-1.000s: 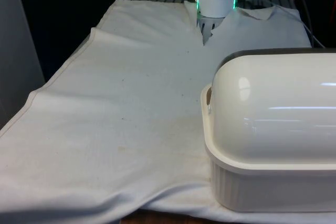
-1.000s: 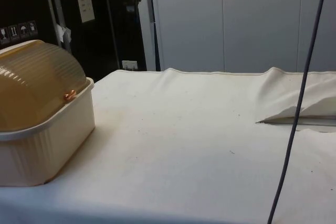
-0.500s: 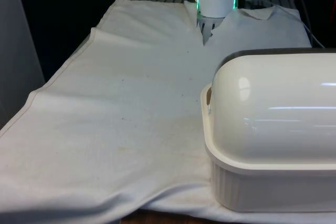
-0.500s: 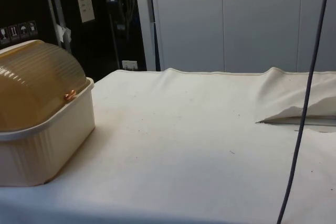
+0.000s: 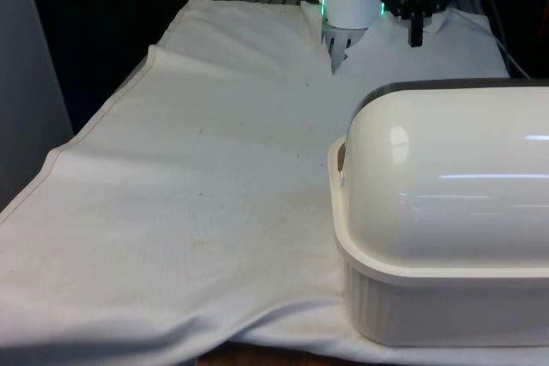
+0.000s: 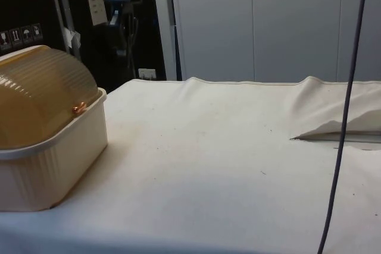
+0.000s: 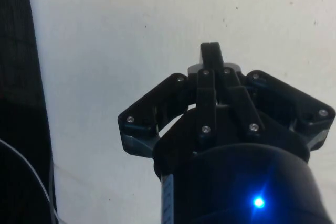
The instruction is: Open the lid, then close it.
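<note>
A cream bread box (image 5: 446, 306) stands at the front view's right, near the camera. Its domed roll-top lid (image 5: 446, 177) is down over the base. From the side, the lid (image 6: 36, 93) looks ribbed and amber, with a copper pivot knob (image 6: 78, 109) at its end above the base (image 6: 47, 165). My black gripper (image 5: 416, 39) hangs above the cloth behind the box, well clear of the lid. The side view puts the gripper (image 6: 126, 25) high above and beyond the box. Over bare cloth, the wrist view has the gripper (image 7: 210, 51) shut with nothing in it.
The white cloth (image 5: 214, 169) covers the table, with open room on the front view's left of the box. A raised fold (image 6: 324, 126) lies at the robot's end. A dark cable (image 6: 344, 117) hangs down close to the side camera.
The gripper has come down into sight behind the bread box, moving towards it in the side view. The box and its lid have not moved.
</note>
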Controlling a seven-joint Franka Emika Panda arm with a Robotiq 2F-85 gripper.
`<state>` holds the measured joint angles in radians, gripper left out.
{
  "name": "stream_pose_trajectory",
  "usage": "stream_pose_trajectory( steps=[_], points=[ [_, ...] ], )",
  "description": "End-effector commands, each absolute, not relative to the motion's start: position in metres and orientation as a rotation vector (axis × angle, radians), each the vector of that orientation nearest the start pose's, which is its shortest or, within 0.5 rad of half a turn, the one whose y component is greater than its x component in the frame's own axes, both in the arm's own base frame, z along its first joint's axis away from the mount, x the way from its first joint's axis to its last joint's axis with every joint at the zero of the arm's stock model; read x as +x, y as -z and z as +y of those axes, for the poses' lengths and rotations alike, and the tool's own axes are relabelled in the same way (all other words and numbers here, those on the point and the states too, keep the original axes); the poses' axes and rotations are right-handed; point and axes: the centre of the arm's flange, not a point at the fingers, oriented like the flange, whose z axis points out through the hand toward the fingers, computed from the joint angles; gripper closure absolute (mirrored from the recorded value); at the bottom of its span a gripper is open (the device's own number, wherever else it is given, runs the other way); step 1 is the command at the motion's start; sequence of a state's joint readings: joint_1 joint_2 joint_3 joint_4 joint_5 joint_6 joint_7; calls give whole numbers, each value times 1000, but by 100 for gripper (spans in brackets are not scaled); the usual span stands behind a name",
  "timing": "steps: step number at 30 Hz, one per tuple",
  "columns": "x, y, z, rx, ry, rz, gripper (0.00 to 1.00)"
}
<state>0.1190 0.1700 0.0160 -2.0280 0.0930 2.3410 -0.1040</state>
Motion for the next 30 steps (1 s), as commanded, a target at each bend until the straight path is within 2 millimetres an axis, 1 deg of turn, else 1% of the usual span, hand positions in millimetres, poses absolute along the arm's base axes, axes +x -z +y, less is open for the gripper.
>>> stream_pose_trajectory(
  steps=[1,3,4,8,13,14,15,21,22,23,30],
  points=[
    [592,-378,83,-3033,230,-269,100],
    [593,-375,85,-3022,246,-266,100],
    [593,-375,83,-3039,229,-267,100],
    [592,-375,85,-2998,275,-256,100],
    [586,-373,85,-2963,317,-250,100],
    [589,-371,83,-2979,289,-251,100],
    [585,-373,85,-2959,324,-248,100],
    [577,-368,90,-2937,369,-252,100],
    [578,-368,86,-2948,347,-249,100],
    [575,-366,92,-2933,385,-256,100],
    [571,-359,105,-2920,448,-280,100]
  ],
)
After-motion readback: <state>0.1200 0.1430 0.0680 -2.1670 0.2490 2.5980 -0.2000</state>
